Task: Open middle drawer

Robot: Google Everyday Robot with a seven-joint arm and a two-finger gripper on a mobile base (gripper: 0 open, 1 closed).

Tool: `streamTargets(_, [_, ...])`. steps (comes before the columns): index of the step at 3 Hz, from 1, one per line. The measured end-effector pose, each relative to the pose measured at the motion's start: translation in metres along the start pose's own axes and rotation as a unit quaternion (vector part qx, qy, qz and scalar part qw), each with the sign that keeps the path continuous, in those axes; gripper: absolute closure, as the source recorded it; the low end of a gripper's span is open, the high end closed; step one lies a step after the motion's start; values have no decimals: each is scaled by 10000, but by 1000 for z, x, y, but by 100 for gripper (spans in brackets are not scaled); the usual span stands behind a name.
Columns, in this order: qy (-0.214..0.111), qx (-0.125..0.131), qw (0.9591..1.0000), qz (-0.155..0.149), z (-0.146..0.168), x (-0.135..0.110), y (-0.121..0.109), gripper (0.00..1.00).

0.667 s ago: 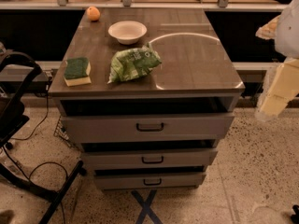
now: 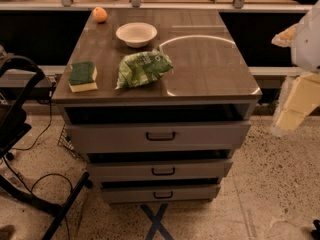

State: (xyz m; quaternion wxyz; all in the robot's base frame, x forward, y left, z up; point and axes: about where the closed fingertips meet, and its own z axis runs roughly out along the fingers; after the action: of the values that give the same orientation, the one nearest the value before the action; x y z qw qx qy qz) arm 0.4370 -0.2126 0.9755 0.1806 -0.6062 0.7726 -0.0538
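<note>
Camera view: three grey drawers were stacked. The middle drawer [image 2: 200,170] sat lower centre. The cabinet top [image 2: 210,69] held one sponge [image 2: 82,76], one bowl [image 2: 136,34], one orange [image 2: 100,14] and one green bag [image 2: 144,68]. The gripper [image 2: 295,104] hung at the right edge, well apart from the drawers; it was open.

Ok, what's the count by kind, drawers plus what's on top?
Drawers: 3 (top drawer, middle drawer, bottom drawer)
Bowl: 1
Orange: 1
Sponge: 1
Green bag: 1
Total: 7
Gripper: right of the cabinet, clear of it.

Grey cabinet top [image 2: 210,69]: orange [image 2: 100,14] at the back left corner, bowl [image 2: 136,34] beside it, sponge [image 2: 83,76] at the left edge, green bag [image 2: 144,68] in the middle. The gripper [image 2: 296,103] hangs off right of the cabinet.
</note>
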Motion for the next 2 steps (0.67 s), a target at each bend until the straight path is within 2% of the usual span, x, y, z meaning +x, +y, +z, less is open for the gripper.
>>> streamTargets(1, [135, 187, 9995, -201, 26, 2, 10, 0])
streamTargets(2, [564, 525, 9951, -627, 67, 3, 28, 0])
